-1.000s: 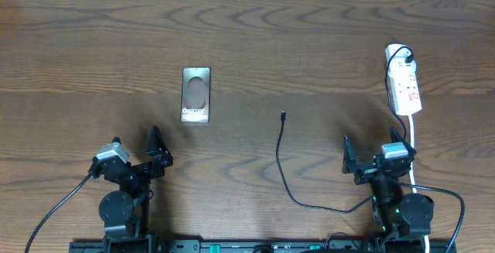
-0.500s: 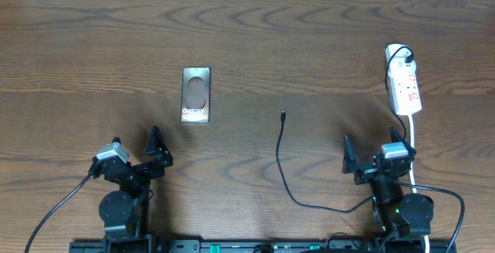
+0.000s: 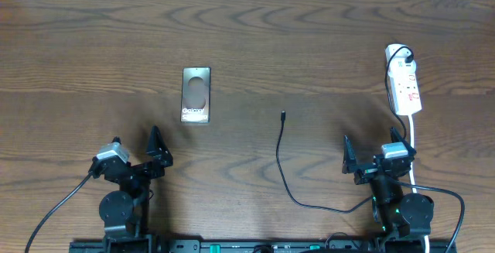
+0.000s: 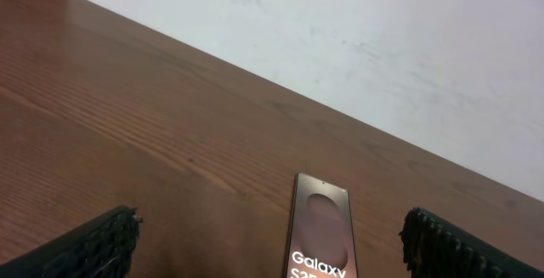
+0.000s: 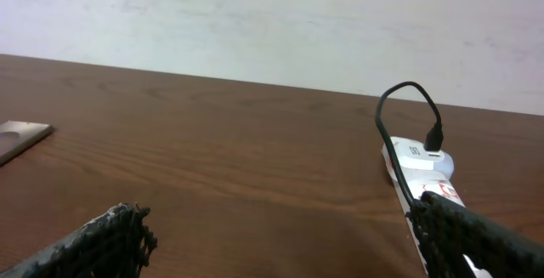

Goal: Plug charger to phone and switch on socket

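While the left gripper (image 3: pixel 136 139) and right gripper (image 3: pixel 372 140) show jaws spread, we find the charger (image 3: pixel 278 152) apart from the phone (image 3: pixel 196 94)

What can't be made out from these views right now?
Narrow white power strip: switch position too small overhead; in the right wrist view, the right gripper finger covers its near part.
Bronze-grey glossy phone: charging port too small overhead; the left wrist frame edge cuts off its near end.
Thin black charger cable: plug tip's orientation too small overhead; tip outside both wrist views.
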